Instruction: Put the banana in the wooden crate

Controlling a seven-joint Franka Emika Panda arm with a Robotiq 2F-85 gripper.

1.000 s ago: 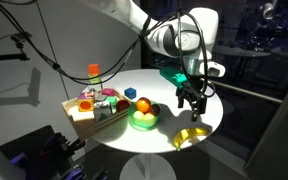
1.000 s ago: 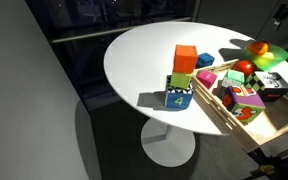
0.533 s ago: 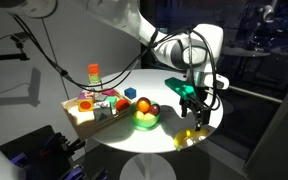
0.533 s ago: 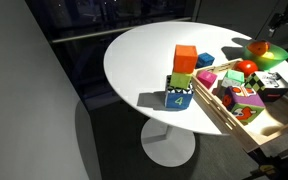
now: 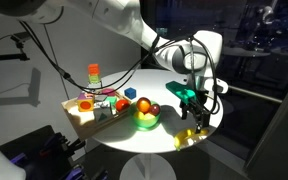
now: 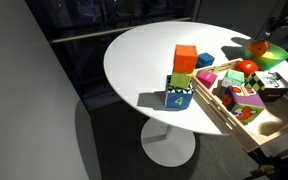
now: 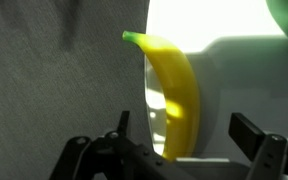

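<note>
The yellow banana (image 5: 191, 137) lies at the near edge of the round white table (image 5: 119, 140). In the wrist view the banana (image 7: 176, 90) runs lengthwise along the table's edge, between my spread fingers. My gripper (image 5: 199, 119) is open and hangs just above the banana, apart from it. The wooden crate (image 5: 87, 113) sits at the other side of the table, filled with coloured toy blocks. It also shows in an exterior view (image 6: 246, 112). The banana does not show there.
A bright green bowl (image 5: 144, 118) holding orange and red fruits stands between the crate and the banana. A stack of coloured blocks (image 6: 182, 78) stands on the table beside the crate. The table edge (image 7: 144, 100) drops off right beside the banana.
My gripper has moved down and towards the table's near edge, ending over the banana. The banana, bowl and crate have not moved.
</note>
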